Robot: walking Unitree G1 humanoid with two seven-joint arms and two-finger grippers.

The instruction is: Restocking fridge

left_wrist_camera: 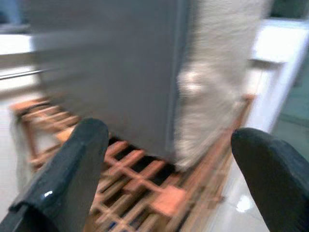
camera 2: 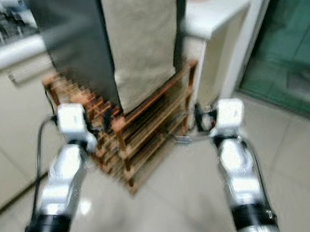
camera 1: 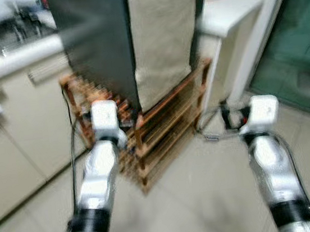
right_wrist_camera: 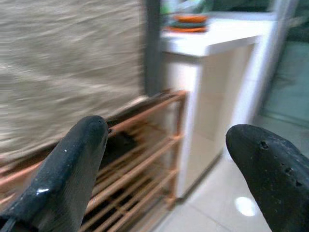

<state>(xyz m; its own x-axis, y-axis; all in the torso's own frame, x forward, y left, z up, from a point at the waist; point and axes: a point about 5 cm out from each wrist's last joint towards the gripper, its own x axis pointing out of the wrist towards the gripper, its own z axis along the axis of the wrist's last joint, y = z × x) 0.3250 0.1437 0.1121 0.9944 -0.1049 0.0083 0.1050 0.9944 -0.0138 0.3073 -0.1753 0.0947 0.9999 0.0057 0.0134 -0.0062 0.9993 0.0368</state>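
A dark grey fridge (camera 1: pixel 98 44) stands on a low wooden slatted rack (camera 1: pixel 162 126), and a beige cloth (camera 1: pixel 162 33) hangs down its front. My left gripper (left_wrist_camera: pixel 169 164) is held out toward the rack's left corner, open and empty. My right gripper (right_wrist_camera: pixel 166 164) is held out toward the rack's right end, also open with nothing between its fingers (right_wrist_camera: pixel 72 169). In the head views both silver arms (camera 1: pixel 98 185) reach forward over the tiled floor. The picture is blurred.
A white counter (camera 1: pixel 232 4) with orange dishes (right_wrist_camera: pixel 188 21) stands right of the fridge. Cream cabinets (camera 1: pixel 22 138) line the left side. A glass door (camera 1: pixel 298 42) is at the far right. Pale floor tiles (camera 1: pixel 199 201) lie before the rack.
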